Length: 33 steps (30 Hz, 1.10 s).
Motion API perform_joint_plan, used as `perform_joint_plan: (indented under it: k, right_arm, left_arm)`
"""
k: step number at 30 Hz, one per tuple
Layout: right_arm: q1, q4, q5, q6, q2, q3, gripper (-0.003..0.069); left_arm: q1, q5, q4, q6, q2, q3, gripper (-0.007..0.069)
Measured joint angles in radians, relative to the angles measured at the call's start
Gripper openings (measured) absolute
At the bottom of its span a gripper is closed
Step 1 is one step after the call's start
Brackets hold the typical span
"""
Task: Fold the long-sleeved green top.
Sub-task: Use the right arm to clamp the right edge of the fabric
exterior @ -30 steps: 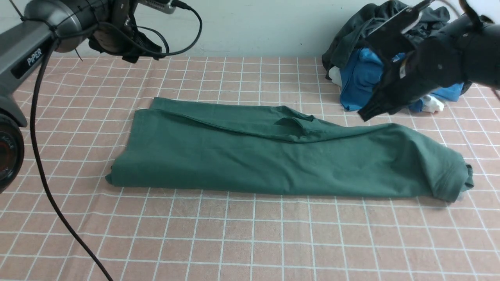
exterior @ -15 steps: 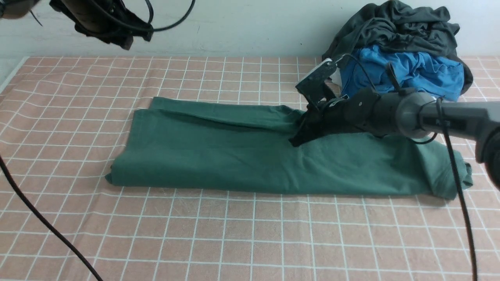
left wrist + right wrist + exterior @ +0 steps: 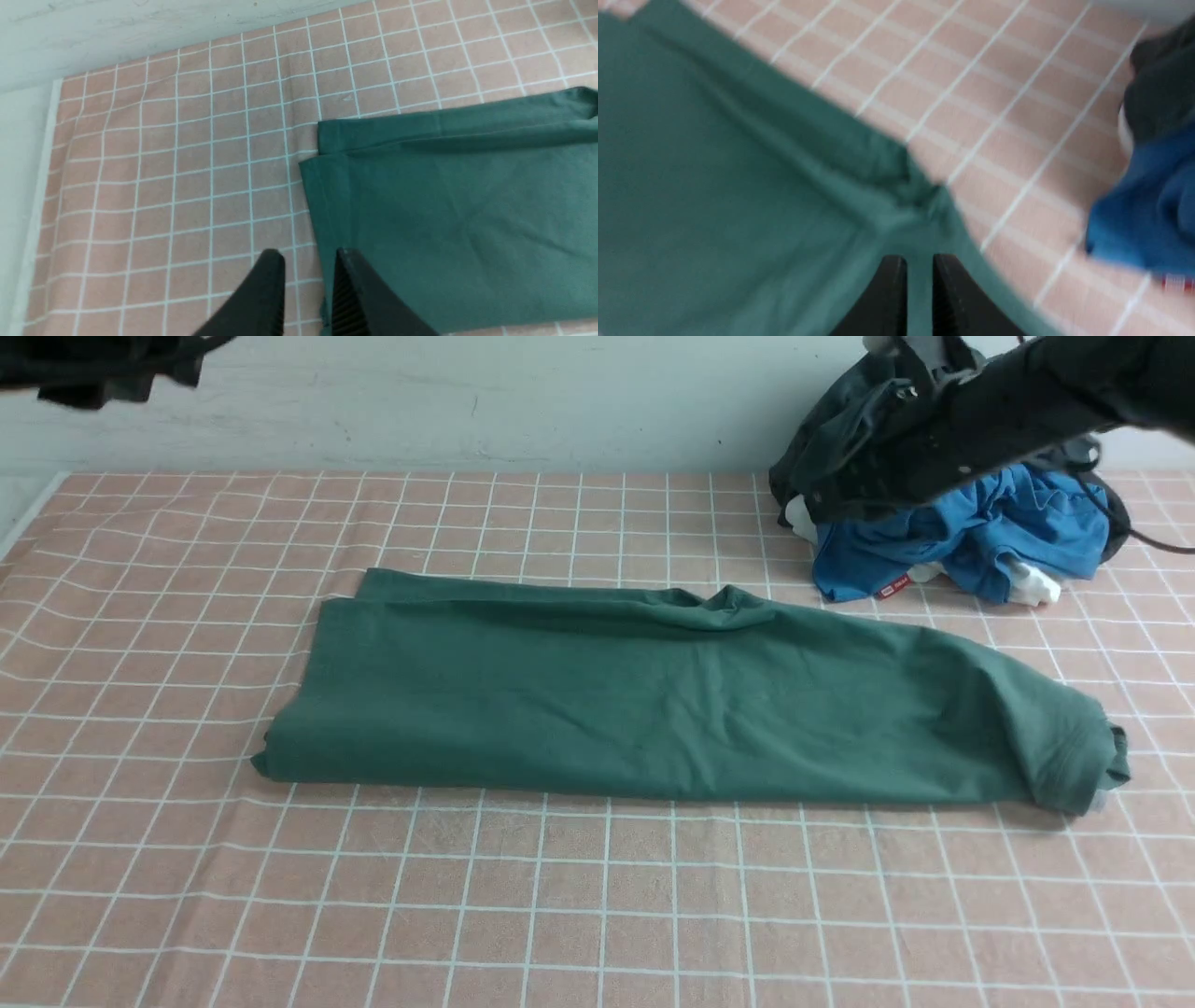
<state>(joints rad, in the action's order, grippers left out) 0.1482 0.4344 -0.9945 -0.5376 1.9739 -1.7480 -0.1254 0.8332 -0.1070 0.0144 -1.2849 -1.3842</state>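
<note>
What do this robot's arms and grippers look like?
The right arm is dark, nearly black, jointed and blurred, with a thin black cable. Little of the left arm shows, also dark. Each gripper, left and right, has two slim black fingers; ridges show on one left finger.

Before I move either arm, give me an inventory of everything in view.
green top: one, dark green, folded into a long strip across the middle of the table
table cover: one, pinkish-brown with a pale grid, under the top
blue garment: one, bright blue, far right of the table
dark garment: one, charcoal, heaped over the blue one
white cloth: at least one piece, white, showing under the blue garment
wall: one, pale grey, behind the table
left claw: one, black, raised at the far left, open
right claw: one, black, raised near the heap, nearly shut
</note>
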Motion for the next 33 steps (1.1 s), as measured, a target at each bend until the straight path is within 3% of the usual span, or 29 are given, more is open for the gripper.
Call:
perform_joint_plan:
  k: [3,4,7,12,15,17,19,21,22,26,29,30,33]
  right_arm:
    - [0.0,-0.114,-0.08,0.046,-0.051,0.172,0.0057]
    - [-0.001,-0.187,-0.072,0.06,-0.055,0.297,0.0041]
    - [-0.014,-0.308,-0.008,0.093,-0.044,0.428,0.0022]
    - [-0.103,-0.737,0.185,0.376,-0.014,0.456,0.0006]
    - [-0.16,-1.002,0.189,0.605,0.01,0.39,0.0004]
    - [-0.179,-1.08,0.151,0.71,0.011,0.342,0.0004]
    - [-0.182,-1.082,0.126,0.747,0.01,0.317,0.0004]
    - [-0.182,-0.924,0.084,0.735,-0.018,0.268,0.0004]
    - [-0.182,-0.907,0.083,0.729,-0.021,0.266,0.0004]
    - [-0.221,-0.54,0.044,0.568,-0.048,0.258,0.0055]
    - [-0.284,-0.416,0.027,0.521,-0.03,0.26,0.016]
    - [-0.342,-0.355,0.026,0.507,0.004,0.26,0.0338]
    - [-0.365,-0.326,0.029,0.496,0.048,0.26,0.0475]
  left_arm:
    - [0.0,-0.114,0.003,-0.034,0.119,0.211,0.011]
    - [0.0,-0.159,0.003,-0.043,0.178,0.338,0.0097]
    - [0.0,-0.173,0.003,-0.046,0.212,0.441,0.0084]
    - [0.0,-0.125,-0.009,-0.05,0.201,0.557,0.0079]
    - [0.0,-0.136,-0.013,-0.054,0.194,0.559,0.0079]
    - [0.0,-0.151,-0.009,-0.057,0.194,0.559,0.0079]
    - [0.0,-0.154,-0.005,-0.06,0.193,0.559,0.0079]
    - [0.0,-0.159,0.002,-0.061,0.194,0.559,0.0079]
    - [0.0,-0.161,0.003,-0.061,0.194,0.559,0.0079]
    - [0.0,-0.179,0.013,-0.061,0.185,0.559,0.0079]
    - [0.0,-0.179,0.028,-0.061,0.185,0.559,0.0079]
    - [0.0,-0.179,0.053,-0.061,0.184,0.559,0.0076]
    - [0.0,-0.179,0.067,-0.061,0.184,0.559,0.0072]
